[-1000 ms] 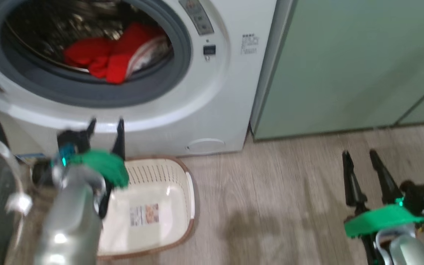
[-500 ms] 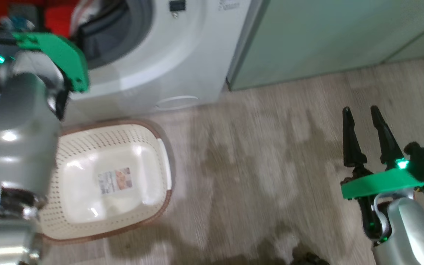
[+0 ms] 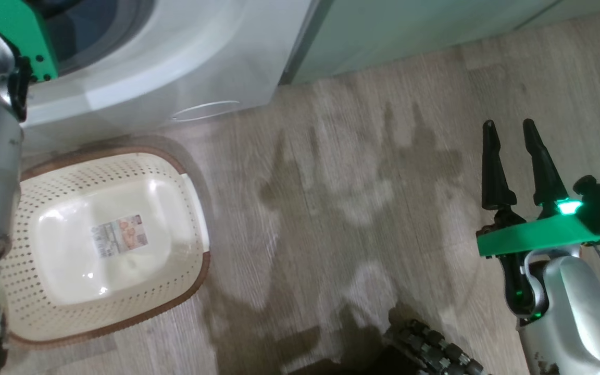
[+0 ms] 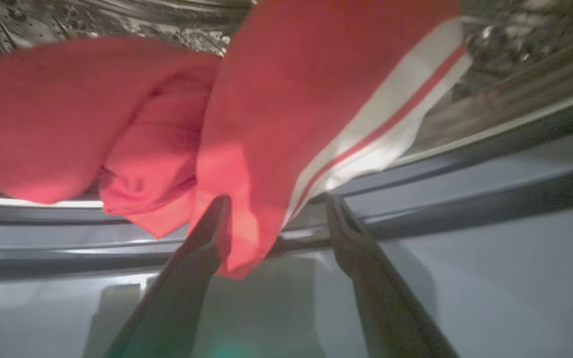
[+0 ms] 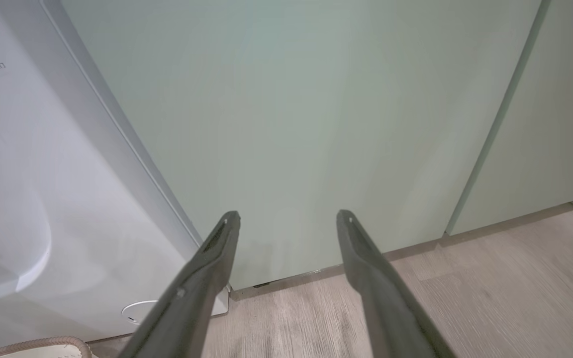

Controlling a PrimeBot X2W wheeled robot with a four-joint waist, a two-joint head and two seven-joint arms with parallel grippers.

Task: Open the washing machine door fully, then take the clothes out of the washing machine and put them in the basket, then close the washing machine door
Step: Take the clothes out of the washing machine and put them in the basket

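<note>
L gripper (image 4: pixel 276 209) fingers spread at washer (image 3: pixel 175 67) opening, red clothes (image 4: pixel 286 99) draped over drum rim (image 4: pixel 490 130), hem hanging btwn tips, unpinched, basket (image 3: pixel 196 281) on floor (image 3: pixel 331 208) below washer front, R gripper (image 3: pixel 508 123) spread, above floor well right

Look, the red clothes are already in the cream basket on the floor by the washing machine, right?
No. In the head view the basket holds just its label sticker. The left wrist view shows the red clothes in the washing machine, draped over its grey gasket by the open left gripper.
</note>
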